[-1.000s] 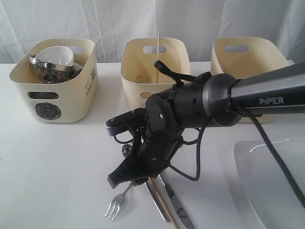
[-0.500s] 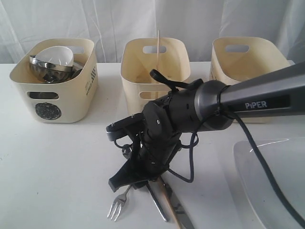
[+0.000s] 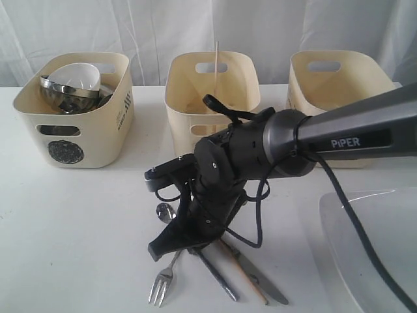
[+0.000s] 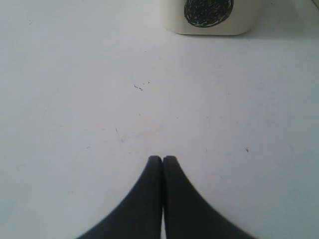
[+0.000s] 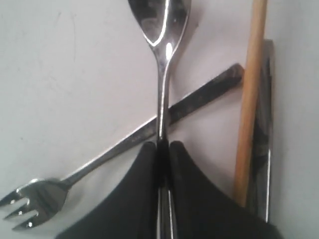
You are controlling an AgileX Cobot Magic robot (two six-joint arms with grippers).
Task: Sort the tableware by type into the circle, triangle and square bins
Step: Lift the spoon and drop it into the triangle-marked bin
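Observation:
My right gripper (image 5: 163,144) is shut on the handle of the steel spoon (image 5: 162,30), low over the table near the front edge (image 3: 171,246). The spoon's bowl (image 3: 163,210) pokes out beside the wrist. Under the spoon lies the fork (image 5: 35,201), crossing it, with its tines (image 3: 161,287) pointing forward. A wooden chopstick (image 5: 249,99) and the knife (image 3: 264,287) lie alongside. The large white plate (image 3: 371,248) sits at the right. My left gripper (image 4: 163,158) is shut and empty over bare table.
Three cream bins stand along the back. The left bin (image 3: 98,124) bears a circle mark (image 4: 208,9) and holds a steel bowl (image 3: 62,96) and a white bowl (image 3: 77,73). A chopstick (image 3: 217,59) stands in the middle bin (image 3: 189,98). The right bin (image 3: 306,85) is partly behind the arm.
The right gripper's jaws, open a second ago, have closed on the spoon's handle. The arm has dropped slightly lower. The left gripper is unchanged.

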